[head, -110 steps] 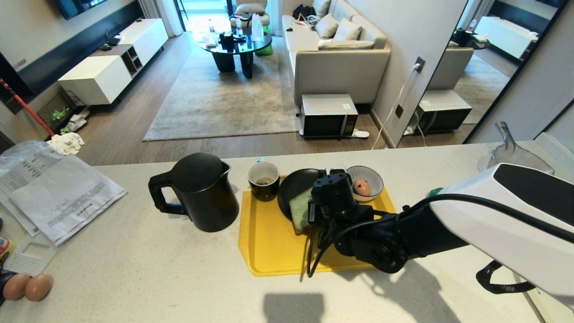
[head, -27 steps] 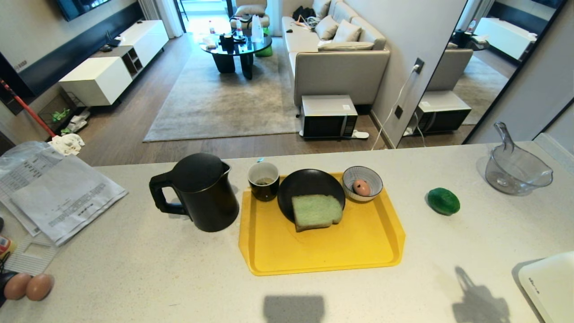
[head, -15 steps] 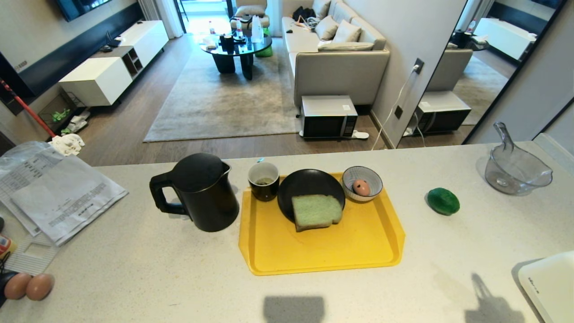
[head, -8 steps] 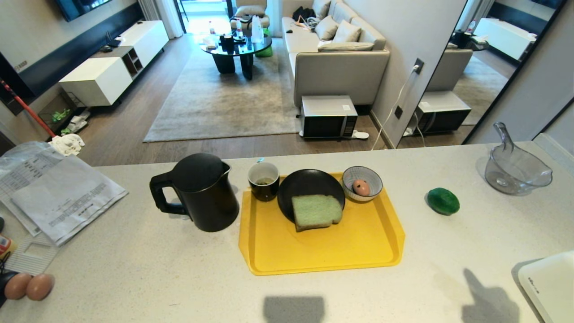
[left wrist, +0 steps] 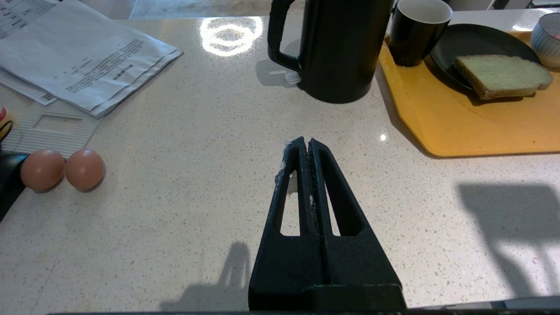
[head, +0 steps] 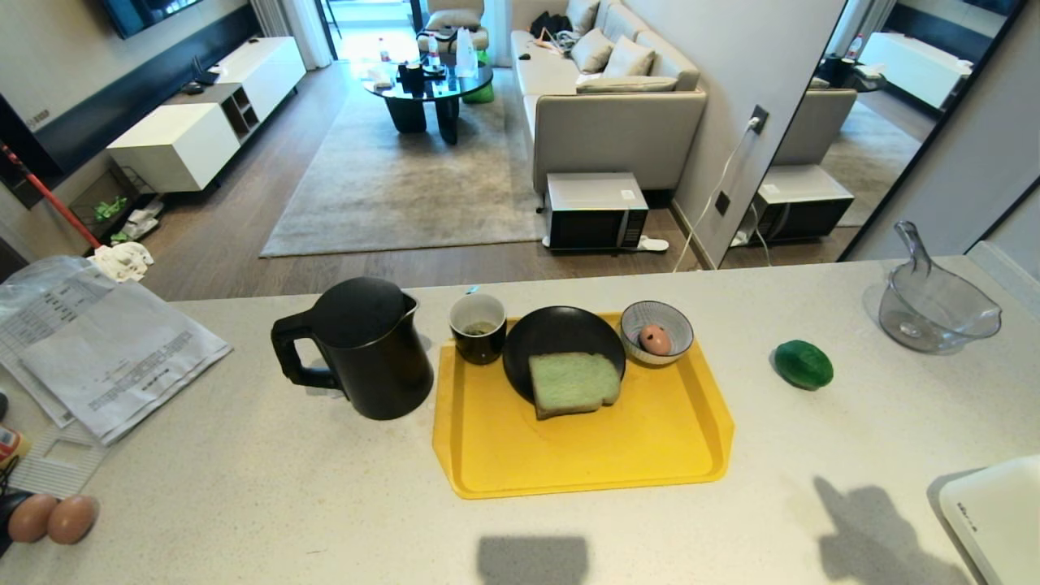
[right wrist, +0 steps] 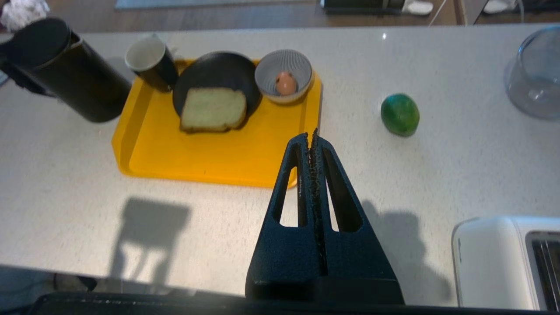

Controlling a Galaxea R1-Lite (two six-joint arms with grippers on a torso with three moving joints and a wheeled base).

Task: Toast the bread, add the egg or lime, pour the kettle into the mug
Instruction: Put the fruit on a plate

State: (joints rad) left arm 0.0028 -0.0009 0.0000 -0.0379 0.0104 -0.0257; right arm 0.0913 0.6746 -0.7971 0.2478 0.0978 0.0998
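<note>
Fingers of the right gripper (right wrist: 313, 135) and left gripper (left wrist: 305, 143) are pressed closed, holding nothing above the bench (head: 244, 487). On it stand the kettle (head: 366, 345), then the yellow tray (head: 585, 455) bearing bread (head: 573, 382) on a black plate (head: 552, 329) and the mug (head: 478, 325). The lime (head: 803, 364) lies well right.

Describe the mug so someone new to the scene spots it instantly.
Find the yellow tray on the counter. At its far left corner, between the tall black kettle and the black plate, stands the mug: short, black outside, white inside, no lid.
</note>
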